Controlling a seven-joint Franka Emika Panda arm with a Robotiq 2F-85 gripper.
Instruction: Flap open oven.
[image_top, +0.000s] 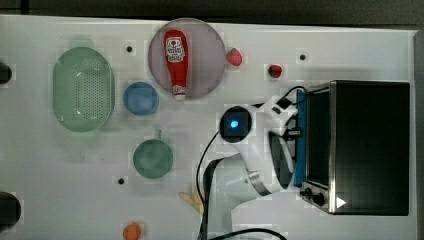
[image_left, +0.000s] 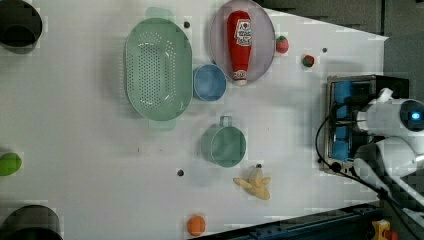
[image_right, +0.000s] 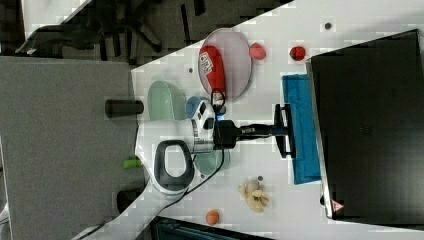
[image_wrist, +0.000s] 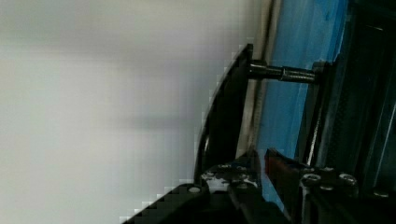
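The oven (image_top: 367, 145) stood at the right of the top view, its blue door (image_right: 301, 127) seemingly tilted partway open but not flat, as the gripper (image_right: 286, 131) met the handle (image_wrist: 226, 109), jaws apparently pinching it, with the swing-up left.
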